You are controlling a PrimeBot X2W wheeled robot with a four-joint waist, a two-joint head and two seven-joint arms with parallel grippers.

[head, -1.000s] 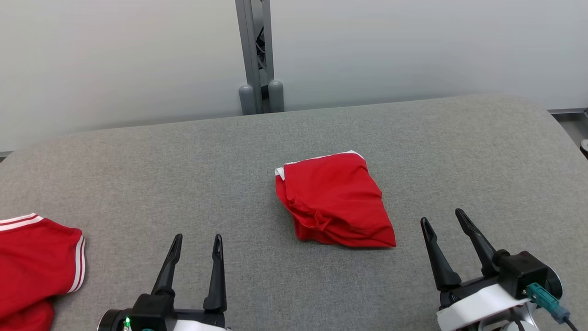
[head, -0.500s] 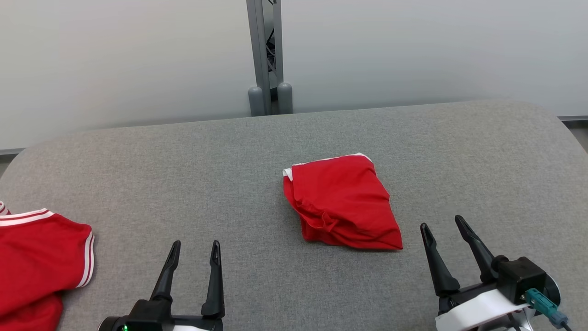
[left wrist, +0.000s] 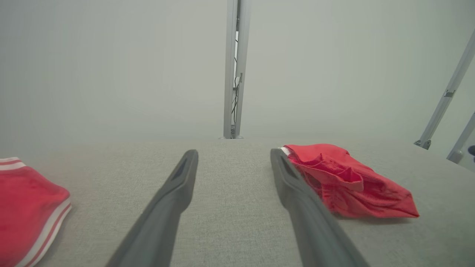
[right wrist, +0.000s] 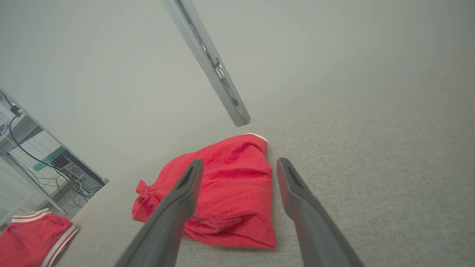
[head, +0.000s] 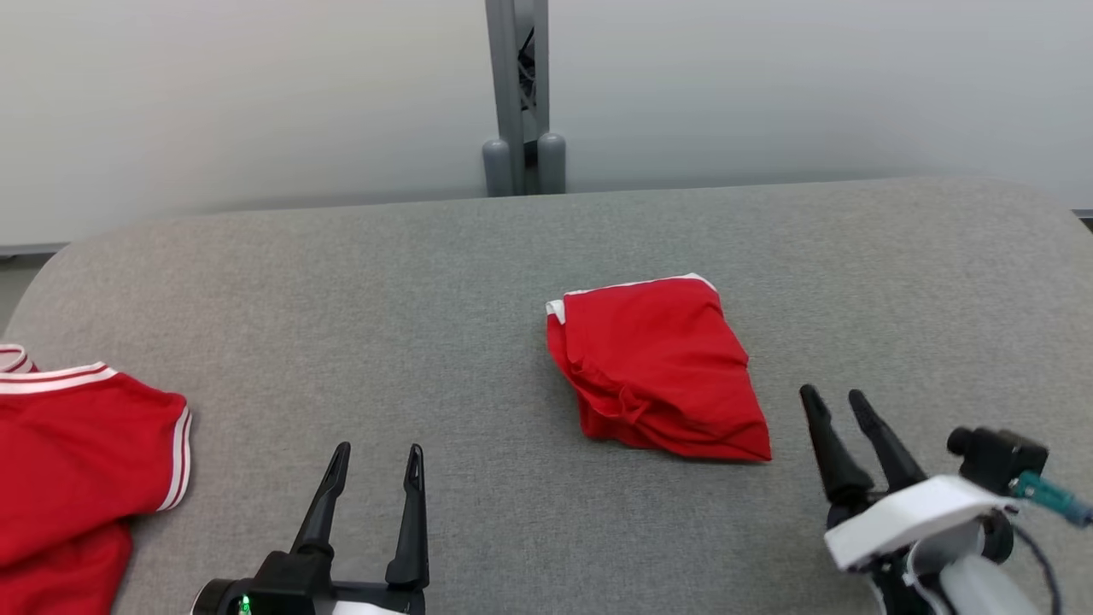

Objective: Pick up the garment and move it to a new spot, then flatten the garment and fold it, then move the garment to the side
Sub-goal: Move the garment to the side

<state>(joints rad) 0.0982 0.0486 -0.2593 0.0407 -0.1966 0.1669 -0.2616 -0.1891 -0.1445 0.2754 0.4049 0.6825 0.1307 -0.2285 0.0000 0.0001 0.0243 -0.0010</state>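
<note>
A folded red garment (head: 657, 367) lies at the centre of a grey padded table (head: 341, 299), between the left gripper (head: 378, 448) and right gripper (head: 830, 393), both spread wide and empty; pinching only its top layer could likely drag the fold open.

Garment (head: 657, 367) on table (head: 341, 299) centre; 2nd garment (head: 77, 470) left edge; post (head: 517, 94) behind.

- On the left gripper (head: 378, 451), two long tapered black fingers (head: 323, 512) rise from a black base (head: 290, 576); a green light (head: 244, 605) glows behind them.
- Behind the right gripper (head: 832, 400), with matching fingers: white shell (head: 905, 511), black block (head: 995, 453), teal connector (head: 1046, 494), dark cable (head: 1037, 555).
</note>
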